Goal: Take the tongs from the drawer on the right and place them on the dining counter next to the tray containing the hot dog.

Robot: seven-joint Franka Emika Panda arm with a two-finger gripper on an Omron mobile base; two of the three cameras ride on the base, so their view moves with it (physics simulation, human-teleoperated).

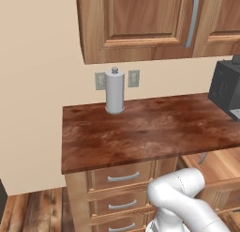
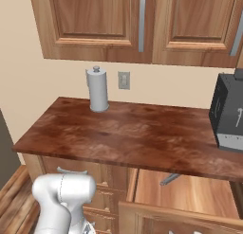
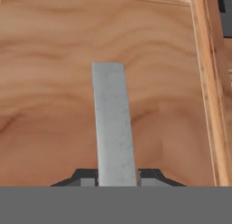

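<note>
The narrow reddish-brown worktop carries a paper towel roll at its far left and a black appliance on the right. Below, the open drawer holds the tongs.

Two base cameras look forward and down from behind the arm, left and right, sharing the glossy reddish-brown wooden table and white paper-towel roll. The hand camera sits close, looking along the pincer at the pale wooden drawer's front and its grey handle.
</note>
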